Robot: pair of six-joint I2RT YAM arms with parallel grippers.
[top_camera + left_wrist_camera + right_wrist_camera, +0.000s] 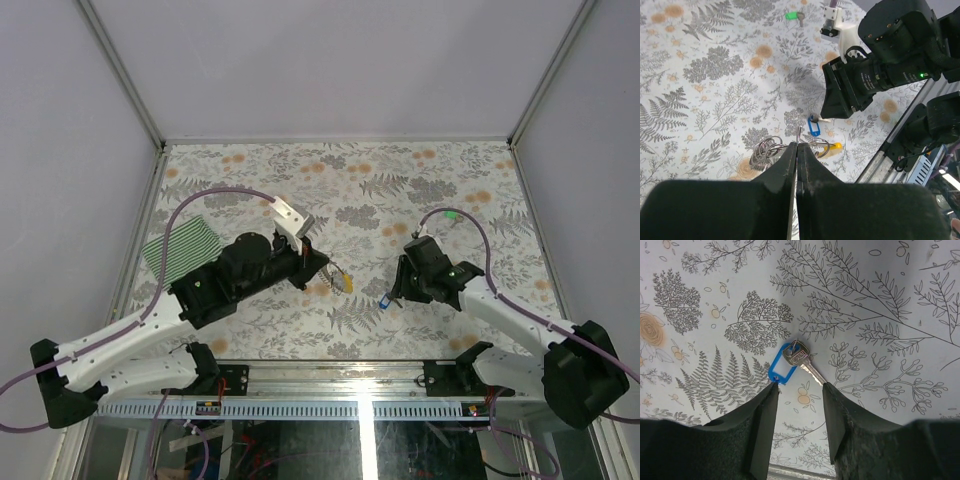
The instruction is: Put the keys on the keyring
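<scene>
Blue key (791, 361) beneath right end effector (800, 385)

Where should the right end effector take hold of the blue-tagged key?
The blue tag, from straight above: the key lies flat on the table, its tag is the widest part, and the metal blade looks too thin to pinch.

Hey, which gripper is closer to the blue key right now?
Right. The right gripper hangs open just over the blue key, with a fingertip on either side of it. The left gripper is shut on the keyring, a little apart from that key.
</scene>
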